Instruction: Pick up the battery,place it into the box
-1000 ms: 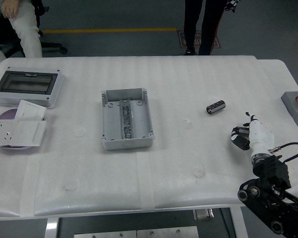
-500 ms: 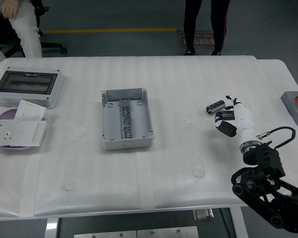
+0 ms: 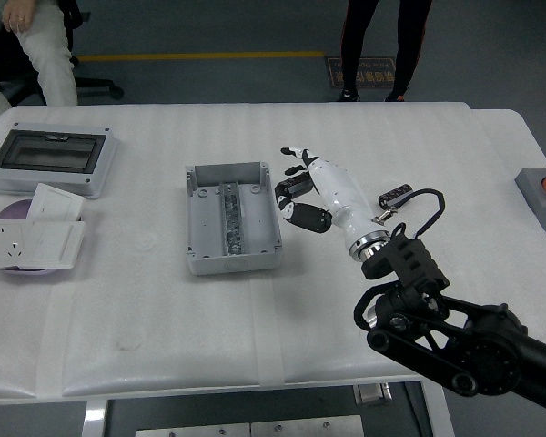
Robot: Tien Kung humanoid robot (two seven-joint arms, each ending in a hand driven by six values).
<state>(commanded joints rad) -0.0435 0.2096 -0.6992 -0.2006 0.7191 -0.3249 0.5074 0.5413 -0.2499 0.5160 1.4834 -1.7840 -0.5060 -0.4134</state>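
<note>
While beside box (image 3: 231,217), hand (image 3: 302,187) holding battery.

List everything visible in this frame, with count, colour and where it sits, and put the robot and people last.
Batteries: 2, black and silver, one in the right hand, one lying on the table right of centre, behind the robot's forearm.
Open box: 1, grey, table centre, nothing loose inside.
Enclosure with dark window: 1, grey, far left.
Wall sockets: 2 white plates, left edge, overlapping a purple disc.
Grey block: 1, right edge, an orange thing on it, cut off.
Table: 1, white.
Right hand: 1, white with black fingers, hovering just right of the box, holding a battery.
People: 2 at the far side, one seated top left, one standing at top centre.
</note>
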